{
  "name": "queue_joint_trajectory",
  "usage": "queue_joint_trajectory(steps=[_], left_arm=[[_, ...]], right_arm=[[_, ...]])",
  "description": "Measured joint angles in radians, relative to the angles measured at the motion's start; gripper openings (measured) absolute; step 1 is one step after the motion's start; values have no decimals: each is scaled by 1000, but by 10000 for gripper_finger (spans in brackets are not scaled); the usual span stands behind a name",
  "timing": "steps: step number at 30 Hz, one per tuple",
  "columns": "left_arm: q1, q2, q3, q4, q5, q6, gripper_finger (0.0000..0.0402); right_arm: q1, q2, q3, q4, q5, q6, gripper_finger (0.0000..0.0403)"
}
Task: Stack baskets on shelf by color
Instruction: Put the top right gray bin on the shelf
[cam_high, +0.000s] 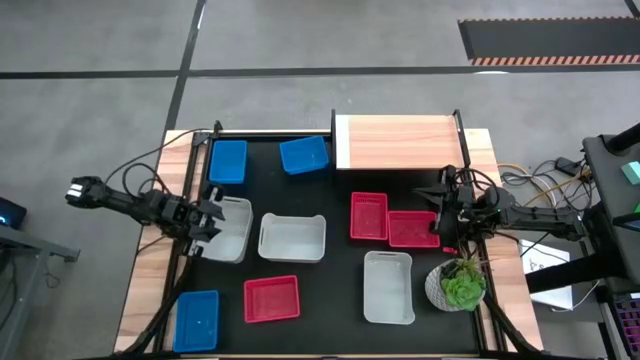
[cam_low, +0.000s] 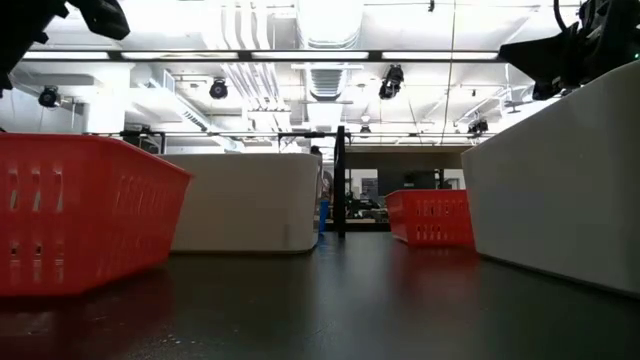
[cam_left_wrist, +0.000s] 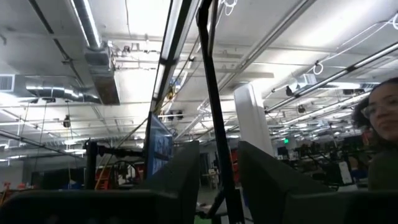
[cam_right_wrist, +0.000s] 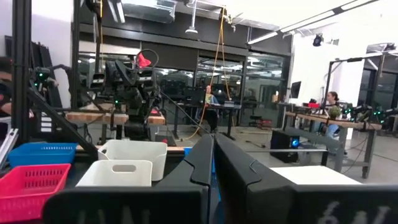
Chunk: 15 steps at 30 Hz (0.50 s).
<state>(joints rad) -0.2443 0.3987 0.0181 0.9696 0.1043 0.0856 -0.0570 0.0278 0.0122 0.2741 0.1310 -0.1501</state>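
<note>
Looking straight down: shelf (cam_high: 397, 141) at the table's far edge, right of centre, bare-topped. Baskets scattered on the black tabletop (cam_high: 338, 250): two blue ones (cam_high: 228, 161) (cam_high: 304, 155) near the far edge left of the shelf, a third blue (cam_high: 197, 320) at the near left corner. Two red baskets (cam_high: 369, 216) (cam_high: 412, 229) lie touching below the shelf; a third red (cam_high: 271, 299) sits near the front. White baskets: one at centre (cam_high: 292, 237), one front right (cam_high: 389, 287), one at left (cam_high: 230, 229). Left gripper (cam_high: 209, 222) is raised above that left white basket, fingers parted. Right gripper (cam_high: 440, 215) hovers beside the right red basket, close to a potted plant (cam_high: 458, 284).

Low view: red basket (cam_low: 75, 208) close at left, white baskets centre and right, another red beyond.

Left wrist view: fingers (cam_left_wrist: 177, 177) apart, pointing up at ceiling; a person at the edge.

Right wrist view: fingers (cam_right_wrist: 202, 158) pressed together, empty; white, red and blue baskets ahead.
</note>
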Motion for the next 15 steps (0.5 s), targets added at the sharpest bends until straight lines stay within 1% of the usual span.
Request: queue_joint_trajectory(steps=[5, 9, 12, 15], left_arm=[[0, 46, 8, 96, -8, 8, 93], [0, 98, 23, 187, -75, 34, 93], [0, 145, 37, 236, -148, 32, 93], [0, 197, 63, 255, -186, 28, 93]], right_arm=[[0, 0, 0, 2, 0, -7, 9], [0, 0, 9, 10, 0, -25, 9], [0, 0, 13, 71, -3, -35, 9], [-1, 0, 13, 121, -52, -46, 9]])
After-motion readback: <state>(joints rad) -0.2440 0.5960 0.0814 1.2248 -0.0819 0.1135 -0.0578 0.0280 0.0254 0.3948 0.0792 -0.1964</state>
